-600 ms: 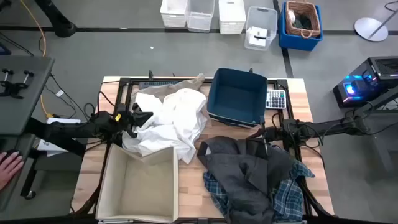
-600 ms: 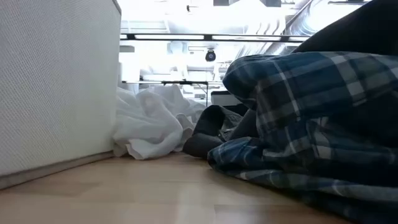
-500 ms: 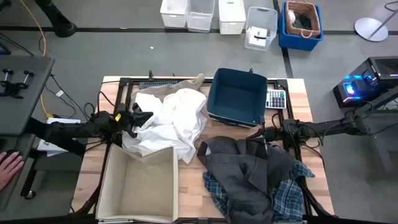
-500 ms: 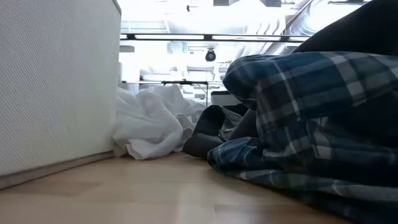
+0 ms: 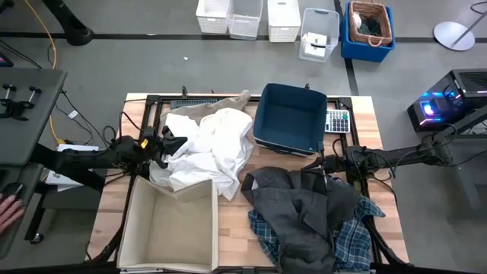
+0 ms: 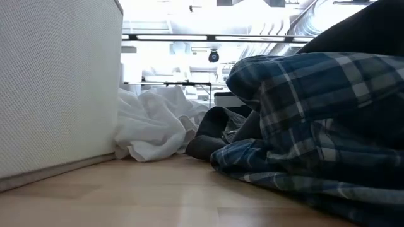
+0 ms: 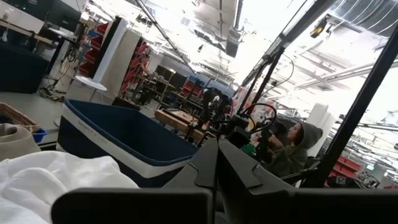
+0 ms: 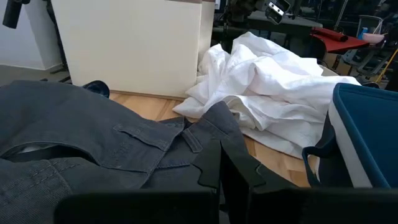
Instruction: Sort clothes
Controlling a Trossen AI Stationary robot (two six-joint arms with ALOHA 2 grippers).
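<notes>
The white garment (image 5: 209, 148) lies crumpled at the table's middle left, partly on top of the beige-khaki garment (image 5: 224, 103) at the far edge. The dark grey garment (image 5: 304, 205) lies in a heap on the blue-and-white plaid shirt (image 5: 351, 237) at the near right. My left gripper (image 5: 181, 142) is shut and level at the white garment's left edge. I cannot tell whether it touches the cloth. My right gripper (image 5: 316, 161) is shut and level, just above the dark grey garment's far edge (image 8: 155, 134). The low view shows the plaid shirt (image 6: 315, 126) and the white garment (image 6: 154, 123), but neither gripper.
A dark blue bin (image 5: 291, 118) stands at the far middle, with a calculator (image 5: 338, 120) to its right. A cream fabric box (image 5: 171, 228) stands open at the near left. A person's hand (image 5: 7, 209) shows off the table at the left edge. Bins stand on the floor beyond the table.
Both arms have kept still and the clothes lie as before. The person's hand at the picture's left edge has drawn back a little.
</notes>
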